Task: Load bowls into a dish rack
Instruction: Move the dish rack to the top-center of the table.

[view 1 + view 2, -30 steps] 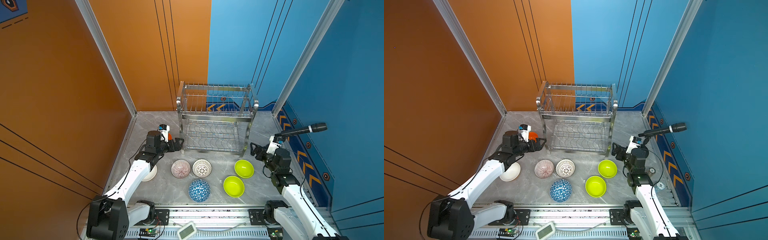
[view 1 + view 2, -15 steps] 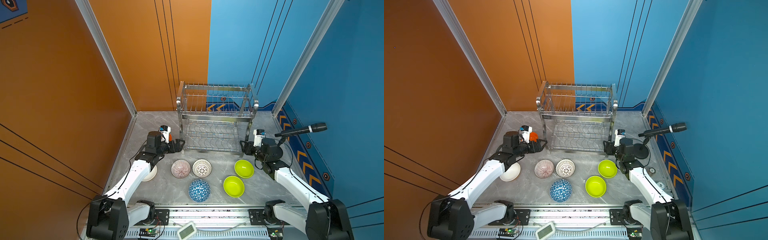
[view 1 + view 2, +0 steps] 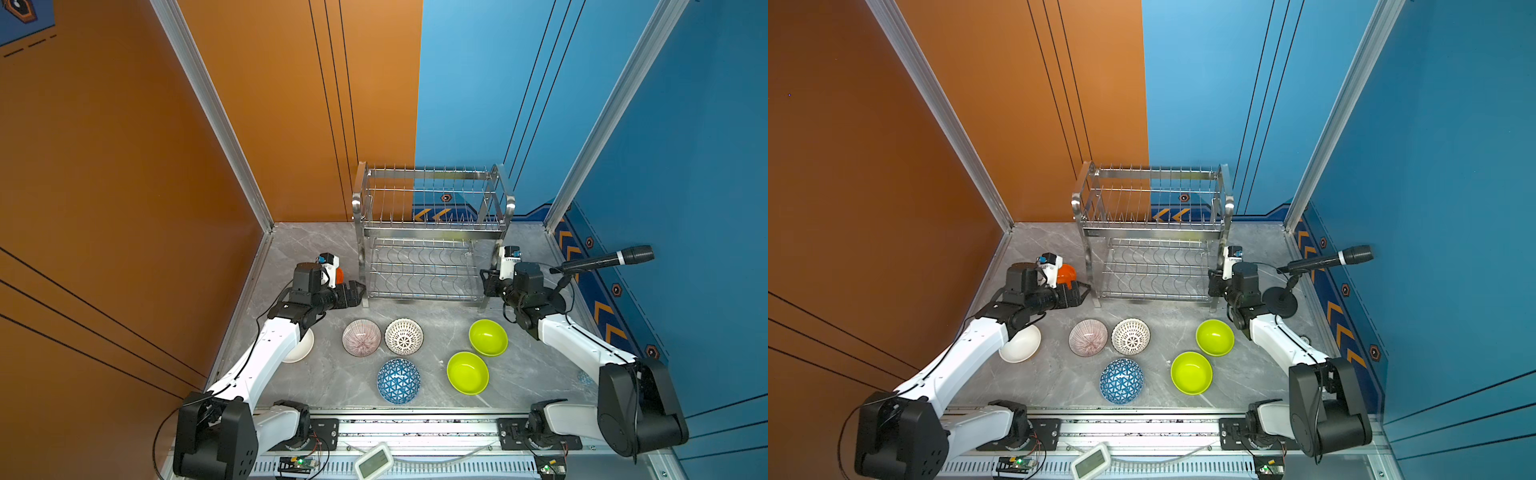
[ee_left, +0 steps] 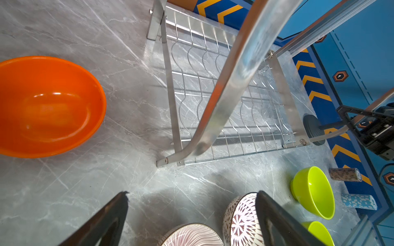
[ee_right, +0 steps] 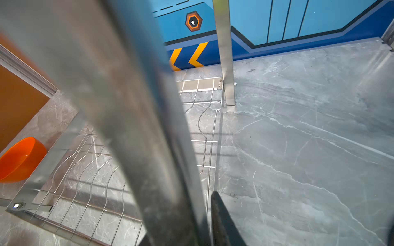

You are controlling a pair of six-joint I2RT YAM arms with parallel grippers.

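My right arm has swung in from the desk's [image 3: 440, 320] right side, and the right end effector [image 3: 487, 283] has closed on the front right post of the dish rack [image 3: 432, 234]. The left end effector [image 3: 354, 291] hangs wide open, empty, beside the front left post. The orange bowl [image 4: 49, 106] sits on the desk just left of the rack; a lime-green bowl [image 3: 488, 337] and the others lie in front.
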